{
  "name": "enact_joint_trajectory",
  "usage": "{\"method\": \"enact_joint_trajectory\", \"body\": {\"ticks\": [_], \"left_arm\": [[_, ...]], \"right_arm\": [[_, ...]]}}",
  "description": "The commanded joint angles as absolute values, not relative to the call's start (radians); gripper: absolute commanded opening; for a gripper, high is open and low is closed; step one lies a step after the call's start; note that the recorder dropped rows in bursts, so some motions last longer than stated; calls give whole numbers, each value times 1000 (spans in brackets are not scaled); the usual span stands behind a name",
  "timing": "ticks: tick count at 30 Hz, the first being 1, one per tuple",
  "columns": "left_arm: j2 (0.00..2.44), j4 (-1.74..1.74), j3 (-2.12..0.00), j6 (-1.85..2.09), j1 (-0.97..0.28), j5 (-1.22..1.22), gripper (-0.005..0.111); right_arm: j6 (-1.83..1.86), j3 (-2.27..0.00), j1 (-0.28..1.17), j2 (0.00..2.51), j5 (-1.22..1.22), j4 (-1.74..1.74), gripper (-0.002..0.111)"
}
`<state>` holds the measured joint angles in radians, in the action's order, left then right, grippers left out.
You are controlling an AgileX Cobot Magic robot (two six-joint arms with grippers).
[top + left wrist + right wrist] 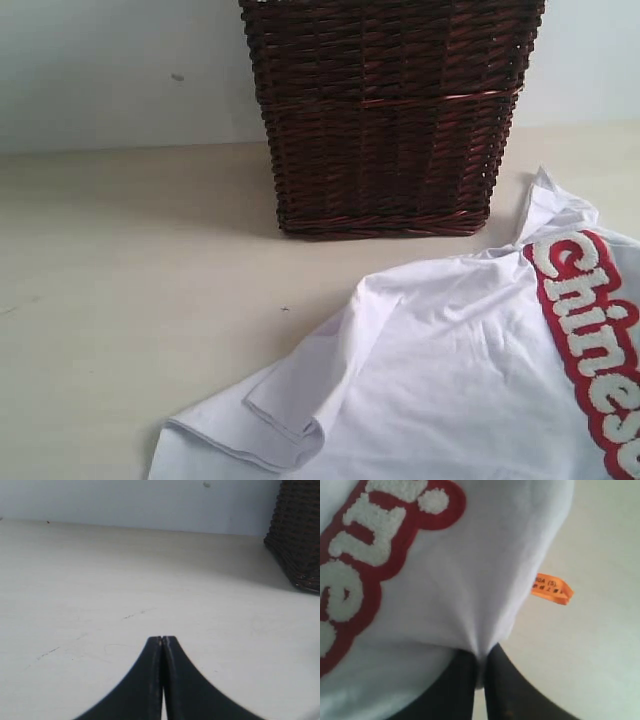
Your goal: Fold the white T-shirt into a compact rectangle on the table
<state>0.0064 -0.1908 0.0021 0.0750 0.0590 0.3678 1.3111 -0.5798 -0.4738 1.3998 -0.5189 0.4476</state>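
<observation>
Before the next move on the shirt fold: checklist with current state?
1. right pincer grip: ok, shut on white T-shirt fabric beside the orange neck tag.
2. left pincer ready to grasp: not ok, shut and empty over bare table.
3. Shirt lying flat: not ok, sleeve doubled over, body creased.
4. Clear of wicker basket: ok, shirt edge close but apart.
5. Hem and other sleeve position: cannot tell, out of frame.
</observation>
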Motion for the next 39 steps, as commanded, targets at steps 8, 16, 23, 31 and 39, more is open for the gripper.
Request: {"method": "enact_joint_trajectory", "body": {"ticks": [8, 16, 23, 31, 39], "left_arm": [[0, -195, 0, 74, 54, 366, 0], [0, -195, 0, 74, 54, 366, 0], [0, -195, 0, 74, 54, 366, 0], [0, -195, 0, 74, 54, 366, 0], [0, -195, 0, 74, 54, 366, 0]], "right_arm": [[1415, -587, -400, 1309, -672, 846, 55], [1352, -575, 28, 1514, -353, 920, 0], [987, -635, 240, 1783, -445, 551, 0], [799, -893, 517, 1924, -683, 450, 0], [730, -974, 552, 1899, -660, 496, 0]]}}
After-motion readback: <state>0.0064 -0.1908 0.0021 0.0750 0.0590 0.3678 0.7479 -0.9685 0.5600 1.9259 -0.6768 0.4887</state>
